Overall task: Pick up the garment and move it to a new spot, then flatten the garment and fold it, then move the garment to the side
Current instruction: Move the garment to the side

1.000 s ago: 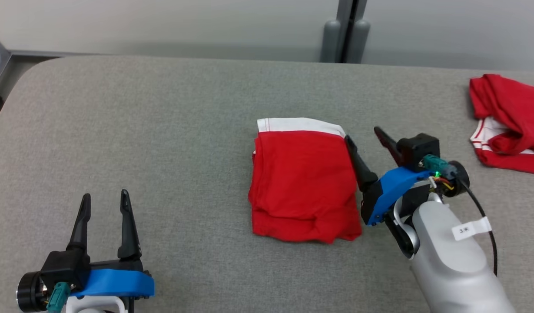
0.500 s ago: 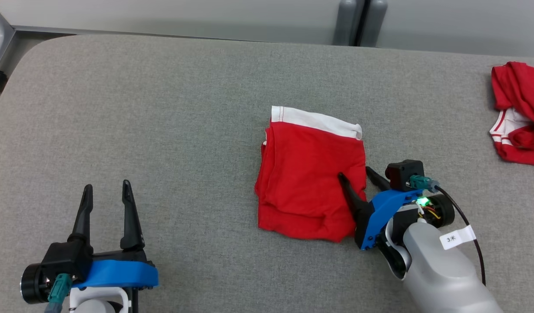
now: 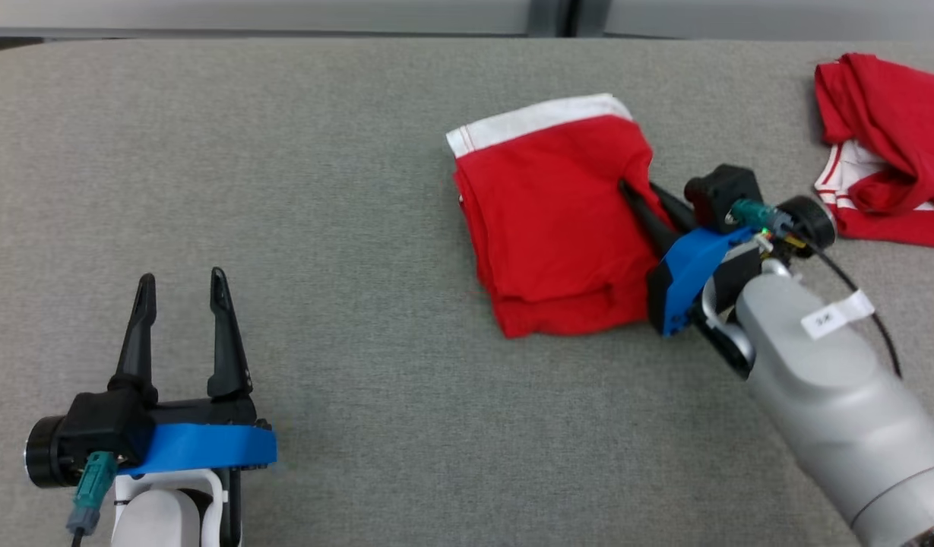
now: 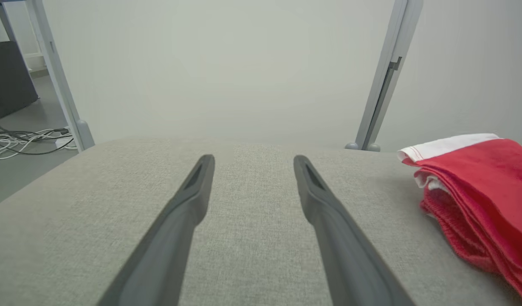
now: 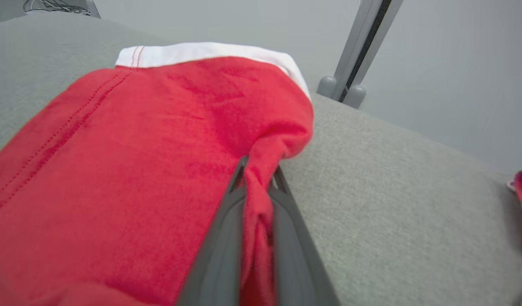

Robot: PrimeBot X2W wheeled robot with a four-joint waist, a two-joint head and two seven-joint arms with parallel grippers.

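Across the grey surface (image 3: 322, 152) things were pretty simple. Biggest item on it was the garment (image 3: 558, 220), red with a white band (image 3: 535, 118), folded into a rough rectangle. It lay right of centre toward the far side, with its long axis running near-to-far and a bit tilted. A second red piece of clothing (image 3: 892, 129) sat bunched at the far right, well apart from it.

My right claw (image 3: 637, 188) was at the garment's right edge. On the right wrist cam its fingers (image 5: 222, 242) were nearly closed, with a ridge of red cloth pinched between them. So the bulk of the garment lay to that claw's left. I figured shifting it aside meant hauling it by that one edge, and the folds could slip open.

My left claw (image 3: 179, 277) was parked wide open at the front left with nothing in it, well apart from the garment. That made the right arm (image 3: 831, 395) clearly the nearer one.
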